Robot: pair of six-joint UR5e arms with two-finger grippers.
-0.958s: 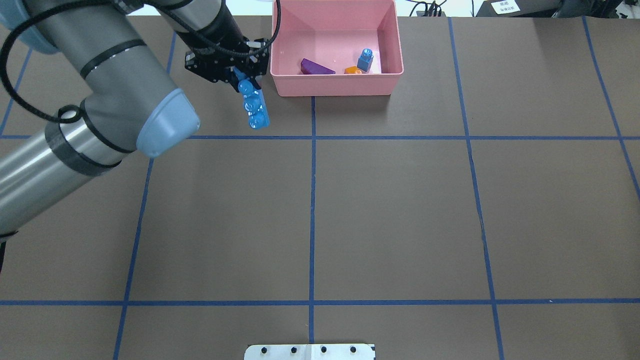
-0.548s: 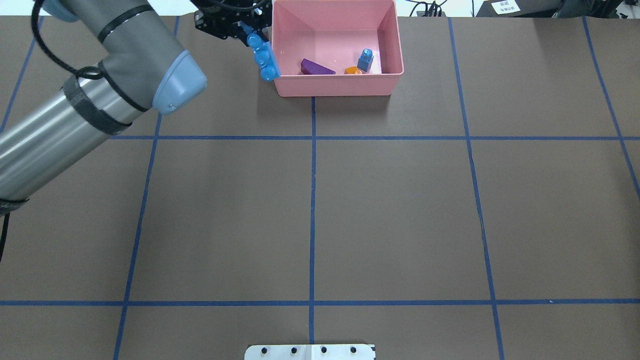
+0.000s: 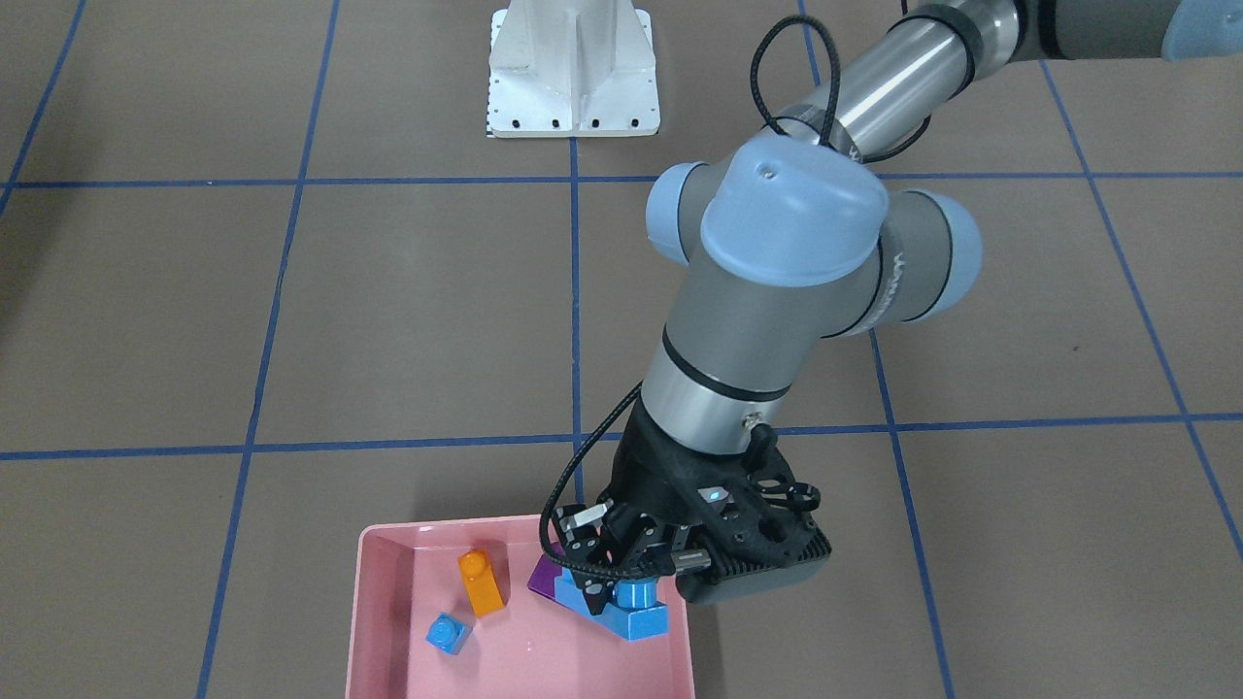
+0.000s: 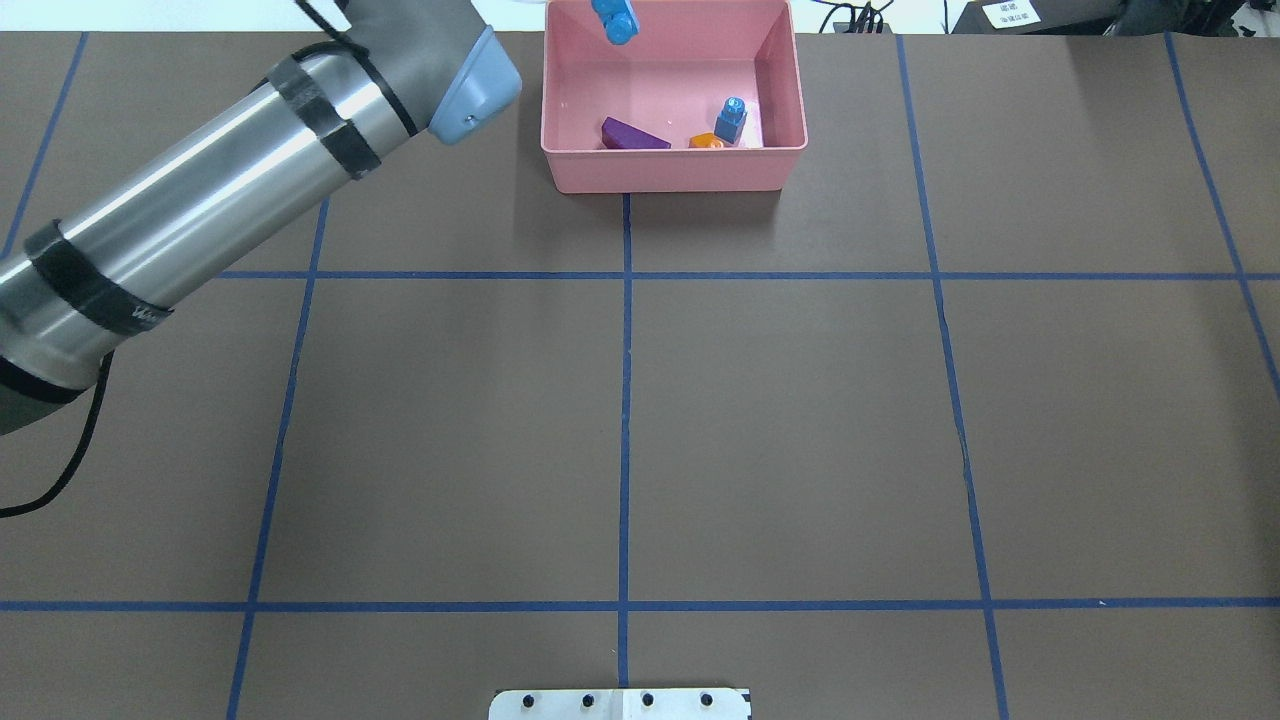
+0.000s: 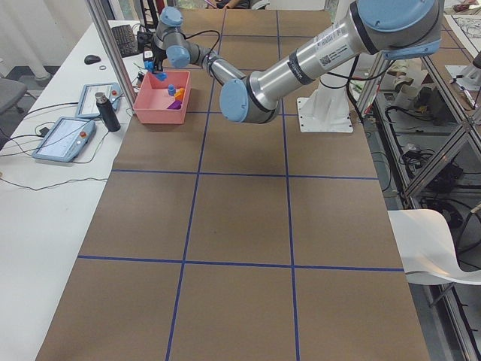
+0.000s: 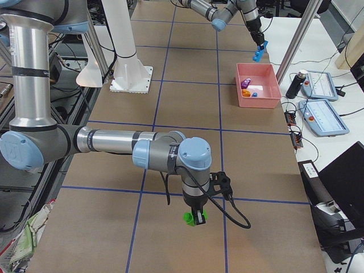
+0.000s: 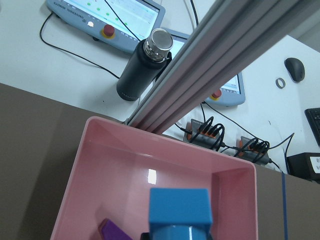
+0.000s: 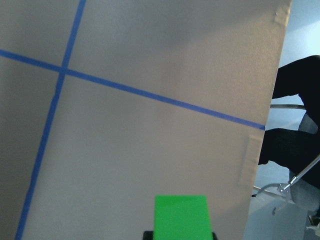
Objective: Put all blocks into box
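Note:
My left gripper (image 3: 621, 575) is shut on the long blue bar (image 3: 633, 614) and holds it above the pink box (image 3: 374, 621), near the box's far left corner in the overhead view (image 4: 613, 20). The bar fills the bottom of the left wrist view (image 7: 180, 212). Inside the box (image 4: 670, 170) lie the purple wedge (image 4: 633, 135), the orange brick (image 4: 706, 141) and the blue cube (image 4: 731, 118). My right gripper (image 6: 194, 218) is shut on the green block (image 8: 180, 215), high over the table far from the box.
The white pedestal base (image 3: 573, 68) stands at the robot's side of the table. A black bottle (image 7: 145, 65), an aluminium post (image 7: 225, 60) and control tablets (image 6: 324, 116) are just beyond the box.
My left gripper has carried the long blue bar from above the table left of the box, across its left wall, to above the box's inside.

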